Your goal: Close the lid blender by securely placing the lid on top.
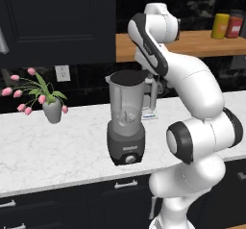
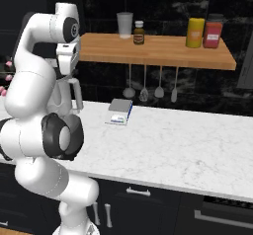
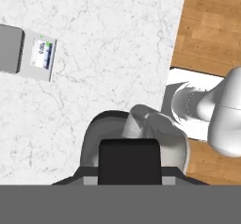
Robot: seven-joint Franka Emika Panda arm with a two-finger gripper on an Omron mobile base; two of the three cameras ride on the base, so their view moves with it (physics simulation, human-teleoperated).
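Note:
The blender stands near the front edge of the white marble counter, dark base below and translucent grey jar above. The black lid is held at the jar's mouth. My gripper hangs straight down over the jar, largely hidden behind my own forearm in the left base view. In the hand view the lid shows as a black block right at the fingers, with the jar's grey rim around and under it. The gripper is shut on the lid. I cannot tell whether the lid is fully seated.
A small kitchen scale lies on the counter just behind the blender. At the left stands a vase of pink tulips. A wooden shelf with jars hangs above the counter, with utensils dangling below it.

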